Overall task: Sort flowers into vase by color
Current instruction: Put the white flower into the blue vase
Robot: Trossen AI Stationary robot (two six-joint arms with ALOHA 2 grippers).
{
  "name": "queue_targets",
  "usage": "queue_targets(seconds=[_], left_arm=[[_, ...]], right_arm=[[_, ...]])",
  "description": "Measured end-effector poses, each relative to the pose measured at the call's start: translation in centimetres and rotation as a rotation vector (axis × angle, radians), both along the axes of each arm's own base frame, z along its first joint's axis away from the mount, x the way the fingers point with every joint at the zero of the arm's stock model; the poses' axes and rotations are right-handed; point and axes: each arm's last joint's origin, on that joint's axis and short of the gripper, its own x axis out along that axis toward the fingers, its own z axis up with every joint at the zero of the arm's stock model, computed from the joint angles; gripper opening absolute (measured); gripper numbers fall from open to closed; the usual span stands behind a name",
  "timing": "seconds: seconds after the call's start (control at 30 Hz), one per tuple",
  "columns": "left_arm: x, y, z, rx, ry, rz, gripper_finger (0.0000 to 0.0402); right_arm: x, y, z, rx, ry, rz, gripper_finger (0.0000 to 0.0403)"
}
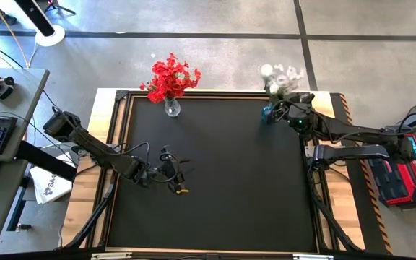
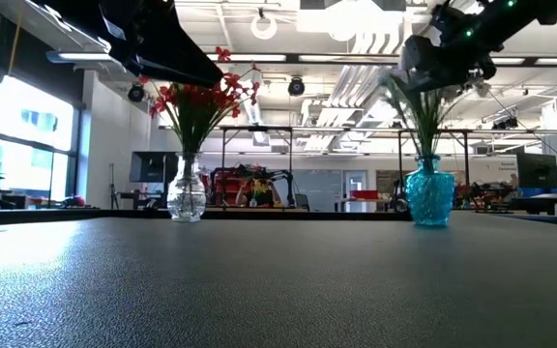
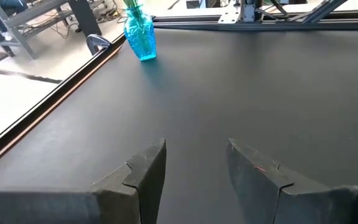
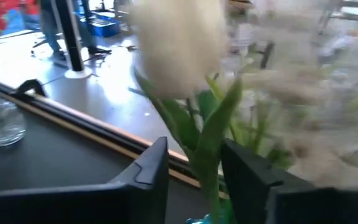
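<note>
We noted a matt, finely grained black mat on a wood-edged table — a clear glass vase, a glossy, faceted turquoise vase — gripper fingers looked matt dark plastic.

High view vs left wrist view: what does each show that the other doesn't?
Only the high view: the clear vase of red flowers, the white flowers, the right hand at them, both arms.
Only the left wrist view: the left hand close up, fingers apart, holding nothing.
Both: the blue vase and the black table.
</note>
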Motion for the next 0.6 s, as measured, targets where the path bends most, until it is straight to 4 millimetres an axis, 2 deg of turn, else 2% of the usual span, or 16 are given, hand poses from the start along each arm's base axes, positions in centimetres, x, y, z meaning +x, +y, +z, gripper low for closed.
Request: queue_targets(seconds=[0.4, 0.6], left_arm=[[0.0, -0.01, 0.0, -0.005, -0.002, 0.002, 0.0157], [0.0, -0.01, -0.01, -0.005, -0.002, 0.001, 0.0157]], right_arm=[[0.11, 0.18, 0.18, 0.05, -0.052, 0.081, 0.0187], [-0.54, 0.45, 0.48, 0.061, -0.062, 0.114, 0.0231]])
